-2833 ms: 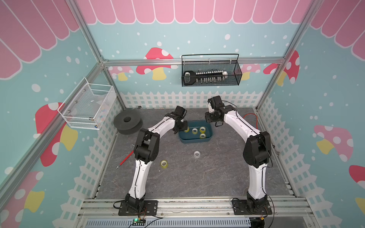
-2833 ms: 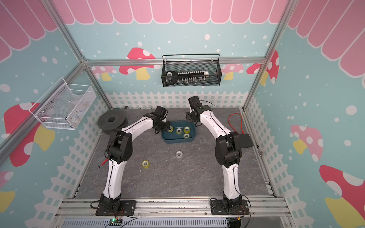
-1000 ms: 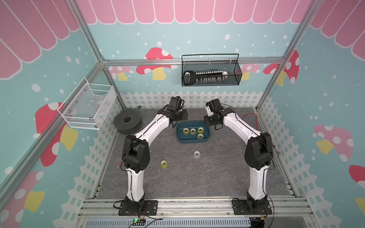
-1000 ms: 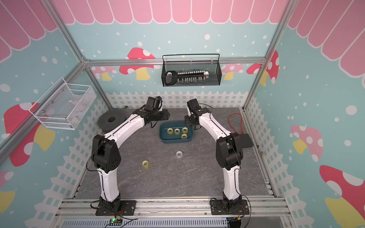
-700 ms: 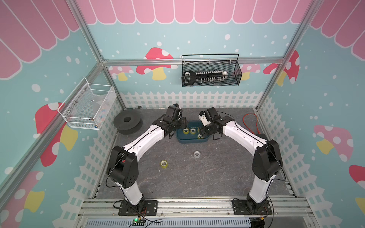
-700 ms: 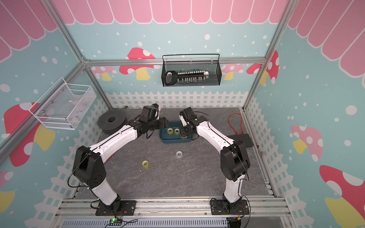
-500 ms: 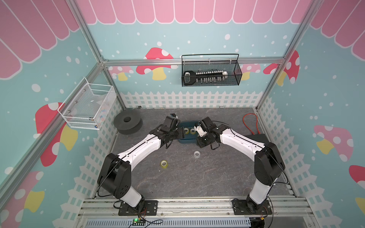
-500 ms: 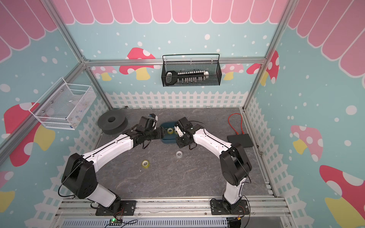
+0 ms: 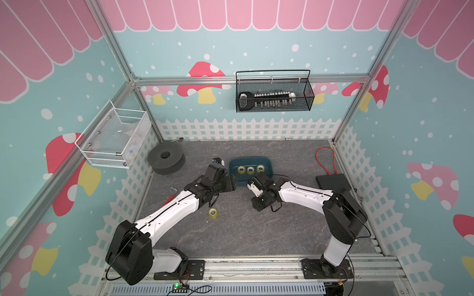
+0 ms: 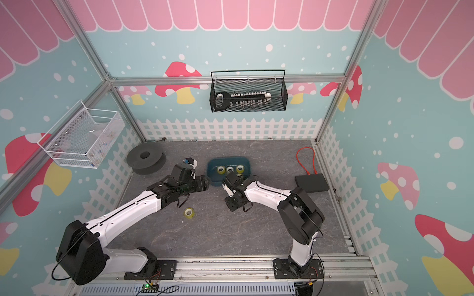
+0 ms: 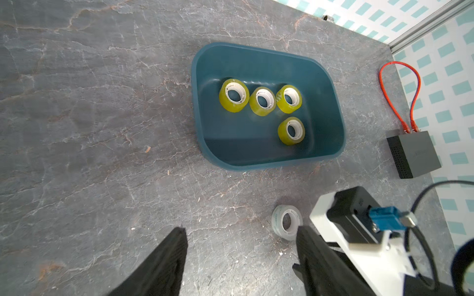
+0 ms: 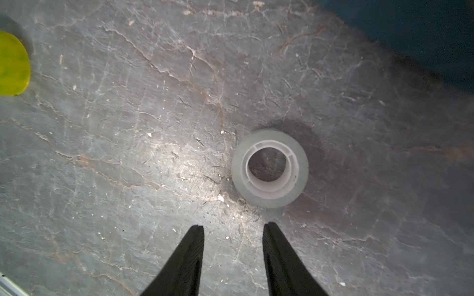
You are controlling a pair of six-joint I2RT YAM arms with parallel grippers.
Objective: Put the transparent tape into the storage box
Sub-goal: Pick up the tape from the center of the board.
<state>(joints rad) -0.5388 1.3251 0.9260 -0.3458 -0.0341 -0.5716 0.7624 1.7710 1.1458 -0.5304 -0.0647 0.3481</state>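
Note:
The storage box (image 9: 266, 167) (image 10: 245, 164) (image 11: 266, 153) is a dark teal tub at the back middle of the floor, with several yellow-tinted tape rolls (image 11: 263, 101) in it. A clear grey roll of transparent tape (image 12: 269, 198) (image 11: 275, 220) lies flat on the floor in front of the box. My right gripper (image 12: 233, 225) (image 9: 259, 205) hangs open just above and beside it, with nothing between its fingers. The arm hides this roll in both top views. My left gripper (image 11: 241, 238) (image 9: 229, 184) is open and empty, left of the box. Another yellow roll (image 9: 213, 213) (image 10: 189, 213) (image 12: 12, 64) lies on the floor by the left arm.
A black foam spool (image 9: 166, 159) stands at the back left. A black box (image 9: 333, 182) with an orange cable (image 9: 324, 159) sits at the right. A red-handled tool (image 9: 170, 198) lies by the left fence. A black wire basket (image 9: 274, 94) and a white basket (image 9: 115, 138) hang on the walls.
Both arms have swung from beside the box toward the front. The left gripper has opened wider. The right gripper has come down over the clear roll.

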